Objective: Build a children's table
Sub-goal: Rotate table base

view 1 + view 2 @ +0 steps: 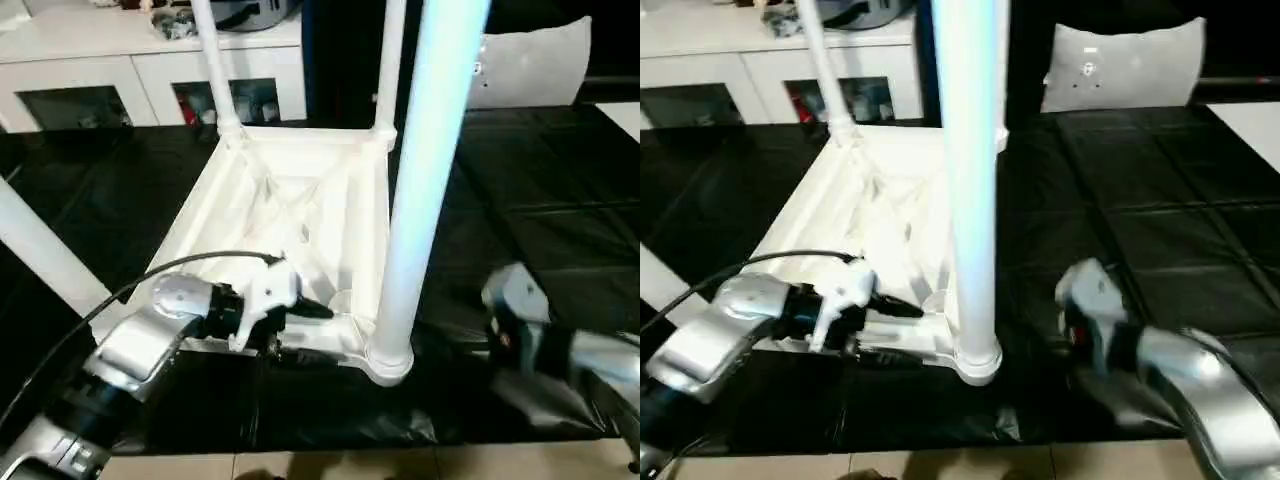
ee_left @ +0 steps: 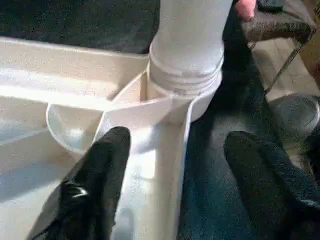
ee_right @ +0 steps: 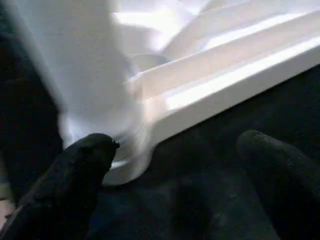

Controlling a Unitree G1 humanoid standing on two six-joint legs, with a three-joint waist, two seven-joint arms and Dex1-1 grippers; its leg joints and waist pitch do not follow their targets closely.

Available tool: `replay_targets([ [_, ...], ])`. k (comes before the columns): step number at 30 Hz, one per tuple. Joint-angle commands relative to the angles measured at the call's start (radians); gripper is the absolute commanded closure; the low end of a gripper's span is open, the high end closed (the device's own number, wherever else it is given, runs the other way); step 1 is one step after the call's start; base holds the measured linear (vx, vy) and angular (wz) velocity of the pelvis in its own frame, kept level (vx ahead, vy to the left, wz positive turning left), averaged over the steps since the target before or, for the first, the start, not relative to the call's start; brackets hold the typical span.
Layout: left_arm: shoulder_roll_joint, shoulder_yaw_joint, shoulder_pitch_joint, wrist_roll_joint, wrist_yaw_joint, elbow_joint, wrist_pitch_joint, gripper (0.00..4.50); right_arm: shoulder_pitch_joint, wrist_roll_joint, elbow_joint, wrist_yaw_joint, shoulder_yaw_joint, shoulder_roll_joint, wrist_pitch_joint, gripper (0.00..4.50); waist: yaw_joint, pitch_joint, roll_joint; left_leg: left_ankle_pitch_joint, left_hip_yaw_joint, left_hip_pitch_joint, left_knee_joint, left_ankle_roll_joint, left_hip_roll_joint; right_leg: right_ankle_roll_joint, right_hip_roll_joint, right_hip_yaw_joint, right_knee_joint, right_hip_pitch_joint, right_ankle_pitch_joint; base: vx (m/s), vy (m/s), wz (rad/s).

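The children's table lies upside down on the black mat, its white underside [image 1: 300, 190] facing up with ribs showing. Legs stand in the corner sockets: a near right leg [image 1: 425, 180], two far legs [image 1: 212, 60] [image 1: 390, 60] and a near left leg [image 1: 45, 250]. My left gripper [image 2: 177, 145] is open and straddles the near rim just beside the near right socket [image 1: 390, 360], one finger [image 2: 100, 170] inside the top and the other on the mat outside. My right gripper [image 3: 180, 145] is open, low on the mat, right of that socket, holding nothing.
The black mat [image 1: 540, 200] covers the work surface, and its front edge meets pale floor [image 1: 350, 465]. A white cabinet with glass doors [image 1: 100, 60] stands at the back left. A grey-white cushion [image 1: 1125, 65] leans at the back right.
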Motion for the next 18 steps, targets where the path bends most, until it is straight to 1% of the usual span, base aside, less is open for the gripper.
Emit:
replay_targets([
  [1, -0.011, -0.01, -0.027, 0.021, -0.008, 0.026, -0.019, 1.62, 0.013, 0.044, -0.055, 0.029, -0.024, -0.017, 0.023, 0.0, 0.008, -0.06, -0.021, -0.152, -0.012, 0.002, -0.068, 0.066, 0.046, -0.162, -0.078, 0.044, -0.091, 0.043, -0.312, 0.0, 0.0, 0.0],
  [2, -0.016, -0.015, -0.029, 0.021, -0.015, 0.035, -0.02, 1.73, 0.018, 0.055, -0.063, 0.04, -0.023, -0.024, 0.025, 0.0, 0.008, -0.059, -0.022, -0.153, -0.012, 0.002, -0.069, 0.067, 0.047, -0.161, -0.077, 0.044, -0.093, 0.043, -0.314, 0.0, 0.0, 0.0],
  [3, -0.018, -0.016, -0.029, 0.022, -0.016, 0.037, -0.02, 1.8, 0.021, 0.059, -0.068, 0.043, -0.022, -0.026, 0.027, 0.0, 0.012, -0.061, -0.022, -0.142, -0.013, 0.001, -0.068, 0.068, 0.048, -0.165, -0.078, 0.044, -0.09, 0.043, -0.298, 0.0, 0.0, 0.0],
  [4, -0.024, -0.021, -0.029, 0.028, -0.021, 0.047, -0.025, 1.85, 0.029, 0.071, -0.086, 0.05, -0.021, -0.032, 0.037, 0.0, 0.014, -0.062, -0.022, -0.138, -0.013, 0.0, -0.068, 0.071, 0.047, -0.165, -0.078, 0.043, -0.09, 0.044, -0.291, 0.0, 0.0, 0.0],
  [5, -0.031, -0.025, -0.027, 0.034, -0.022, 0.058, -0.038, 1.85, 0.038, 0.082, -0.108, 0.051, -0.02, -0.033, 0.048, 0.0, 0.014, -0.061, -0.023, -0.137, -0.013, 0.001, -0.068, 0.071, 0.048, -0.166, -0.078, 0.043, -0.089, 0.043, -0.288, 0.0, 0.0, 0.0],
  [8, -0.033, -0.028, -0.025, 0.042, -0.02, 0.066, -0.043, 2.24, 0.04, 0.087, -0.123, 0.044, -0.017, -0.033, 0.06, 0.0, 0.016, -0.063, -0.022, -0.126, -0.014, 0.0, -0.067, 0.071, 0.048, -0.169, -0.078, 0.042, -0.087, 0.042, -0.271, 0.0, 0.0, 0.0],
  [9, -0.038, -0.029, -0.026, 0.048, -0.018, 0.078, -0.049, 2.26, 0.044, 0.097, -0.135, 0.042, -0.014, -0.034, 0.073, 0.0, 0.017, -0.063, -0.023, -0.123, -0.013, 0.0, -0.067, 0.071, 0.048, -0.172, -0.078, 0.042, -0.086, 0.043, -0.264, 0.0, 0.0, 0.0],
  [10, -0.042, -0.029, -0.027, 0.051, -0.014, 0.085, -0.05, 2.29, 0.046, 0.098, -0.14, 0.042, -0.012, -0.035, 0.076, 0.0, 0.018, -0.063, -0.023, -0.122, -0.013, 0.0, -0.067, 0.072, 0.048, -0.173, -0.078, 0.042, -0.086, 0.043, -0.262, 0.0, 0.0, 0.0],
  [11, -0.046, -0.028, -0.027, 0.053, -0.01, 0.09, -0.05, 2.38, 0.05, 0.098, -0.144, 0.042, -0.011, -0.038, 0.077, 0.0, 0.018, -0.063, -0.026, -0.122, -0.012, 0.001, -0.066, 0.073, 0.048, -0.173, -0.077, 0.042, -0.087, 0.042, -0.263, 0.0, 0.0, 0.0],
  [12, -0.046, -0.028, -0.027, 0.053, -0.01, 0.09, -0.05, 2.38, 0.05, 0.098, -0.144, 0.042, -0.011, -0.038, 0.077, 0.0, 0.019, -0.063, -0.025, -0.122, -0.013, 0.001, -0.066, 0.073, 0.048, -0.173, -0.078, 0.042, -0.087, 0.042, -0.265, 0.0, 0.0, 0.0],
  [13, -0.054, -0.029, -0.028, 0.063, 0.0, 0.103, -0.057, 2.64, 0.05, 0.092, -0.147, 0.036, -0.003, -0.039, 0.08, 0.0, 0.021, -0.062, -0.024, -0.127, -0.012, 0.0, -0.066, 0.068, 0.048, -0.172, -0.079, 0.042, -0.088, 0.042, -0.273, 0.0, 0.0, 0.0],
  [14, -0.059, -0.03, -0.029, 0.069, 0.006, 0.11, -0.061, 2.68, 0.049, 0.09, -0.148, 0.033, 0.0, -0.037, 0.082, 0.0, 0.02, -0.062, -0.026, -0.129, -0.013, 0.0, -0.067, 0.067, 0.048, -0.171, -0.079, 0.042, -0.089, 0.042, -0.277, 0.0, 0.0, 0.0],
  [16, -0.063, -0.031, -0.028, 0.075, 0.012, 0.117, -0.068, 2.76, 0.049, 0.089, -0.151, 0.027, 0.004, -0.035, 0.086, 0.0, 0.021, -0.062, -0.024, -0.132, -0.013, 0.0, -0.067, 0.065, 0.048, -0.167, -0.08, 0.042, -0.089, 0.042, -0.288, 0.0, 0.0, 0.0],
  [18, -0.072, -0.035, -0.031, 0.093, 0.03, 0.137, -0.081, 3.04, 0.043, 0.081, -0.154, 0.014, 0.012, -0.028, 0.092, 0.0, 0.02, -0.062, -0.025, -0.129, -0.014, -0.002, -0.067, 0.063, 0.047, -0.159, -0.079, 0.042, -0.091, 0.043, -0.294, 0.0, 0.0, 0.0],
])
